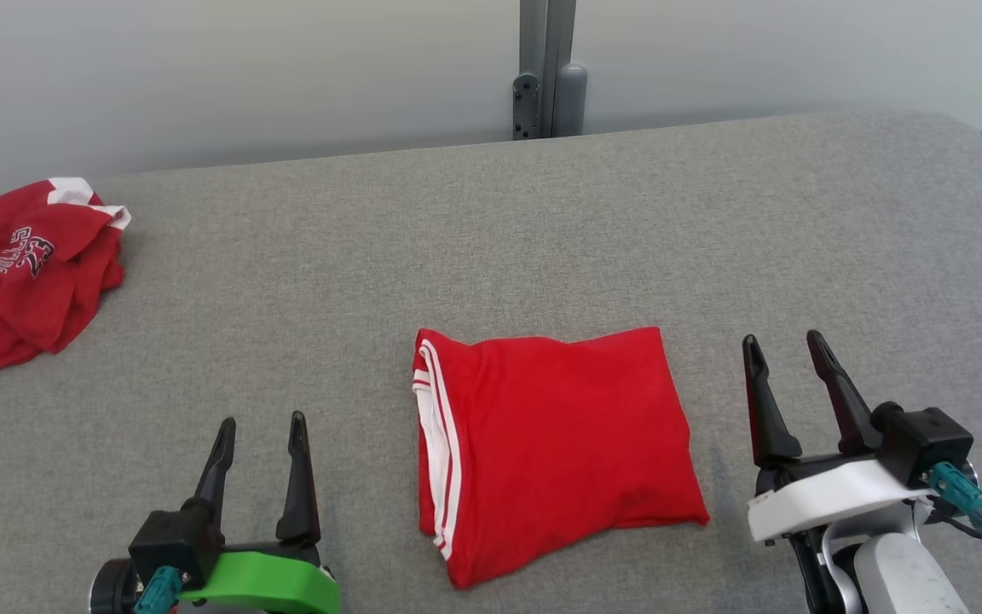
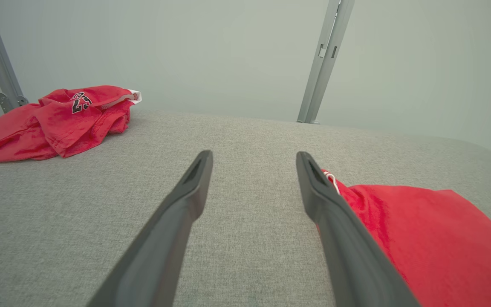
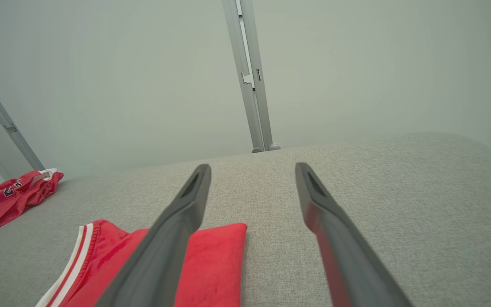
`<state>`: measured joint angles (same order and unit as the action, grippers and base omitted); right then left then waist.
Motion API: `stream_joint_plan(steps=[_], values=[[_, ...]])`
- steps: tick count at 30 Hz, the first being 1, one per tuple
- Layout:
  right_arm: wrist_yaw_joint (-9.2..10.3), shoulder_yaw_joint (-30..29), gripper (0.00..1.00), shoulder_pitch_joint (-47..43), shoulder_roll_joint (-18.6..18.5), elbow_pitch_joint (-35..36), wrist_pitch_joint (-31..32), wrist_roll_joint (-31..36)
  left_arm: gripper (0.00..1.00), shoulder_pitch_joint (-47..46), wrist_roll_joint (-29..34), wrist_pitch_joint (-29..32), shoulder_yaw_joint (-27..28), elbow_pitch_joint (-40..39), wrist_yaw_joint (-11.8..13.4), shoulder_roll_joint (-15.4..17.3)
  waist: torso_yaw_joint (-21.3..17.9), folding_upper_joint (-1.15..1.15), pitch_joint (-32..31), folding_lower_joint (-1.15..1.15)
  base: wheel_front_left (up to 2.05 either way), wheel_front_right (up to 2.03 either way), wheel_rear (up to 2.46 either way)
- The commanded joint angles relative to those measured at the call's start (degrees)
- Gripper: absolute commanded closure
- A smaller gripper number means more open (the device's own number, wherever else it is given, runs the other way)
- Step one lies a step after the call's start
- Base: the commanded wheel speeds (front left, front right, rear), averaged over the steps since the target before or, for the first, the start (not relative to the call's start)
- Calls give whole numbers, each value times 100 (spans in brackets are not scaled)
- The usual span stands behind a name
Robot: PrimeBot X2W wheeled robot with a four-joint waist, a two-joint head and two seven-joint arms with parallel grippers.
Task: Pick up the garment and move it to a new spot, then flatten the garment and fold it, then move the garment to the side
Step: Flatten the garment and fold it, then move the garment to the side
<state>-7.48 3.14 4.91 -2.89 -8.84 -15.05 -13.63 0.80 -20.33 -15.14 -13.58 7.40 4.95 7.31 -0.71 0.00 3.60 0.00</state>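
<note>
A red garment (image 1: 555, 448) with white stripes along its left edge lies folded into a neat rectangle on the grey cloth table (image 1: 542, 230), near the front middle. The left wrist view has this garment (image 2: 433, 243) at lower right, and in the right wrist view the same garment (image 3: 215, 264) lies at lower left. My left gripper (image 1: 261, 422) stands open to the left of it, nothing between its fingers. To the right of the garment my right gripper (image 1: 785, 341) is open too and holds nothing. Both grippers (image 2: 254, 155) (image 3: 252, 167) hover well above the cloth.
A second red garment (image 1: 26, 273) with dark lettering lies crumpled at the table's far left edge, also in the left wrist view (image 2: 58, 121) and the right wrist view (image 3: 13, 196). A grey metal post (image 1: 546, 68) rises behind the table against a pale wall.
</note>
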Motion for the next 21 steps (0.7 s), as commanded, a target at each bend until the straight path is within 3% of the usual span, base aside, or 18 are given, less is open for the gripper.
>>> stream_joint_plan(steps=[1, 14, 21], values=[[-2, 15, 0, -65, -4, -18, -16, -34, 0, 61, 89, 2, 39, -7, -45, -28, 8, 0, 2, 0, 0, 0, 0], [-1, 36, 0, 24, -6, -318, -3, 94, 0, 86, 252, 2, 204, 72, -192, -175, 53, 0, 32, 0, 0, 0, 0], [-1, 43, 0, 351, -7, -889, 1098, 250, 0, 1, 334, 1, 210, 103, -248, -244, 133, 0, 182, 0, 0, 0, 0]])
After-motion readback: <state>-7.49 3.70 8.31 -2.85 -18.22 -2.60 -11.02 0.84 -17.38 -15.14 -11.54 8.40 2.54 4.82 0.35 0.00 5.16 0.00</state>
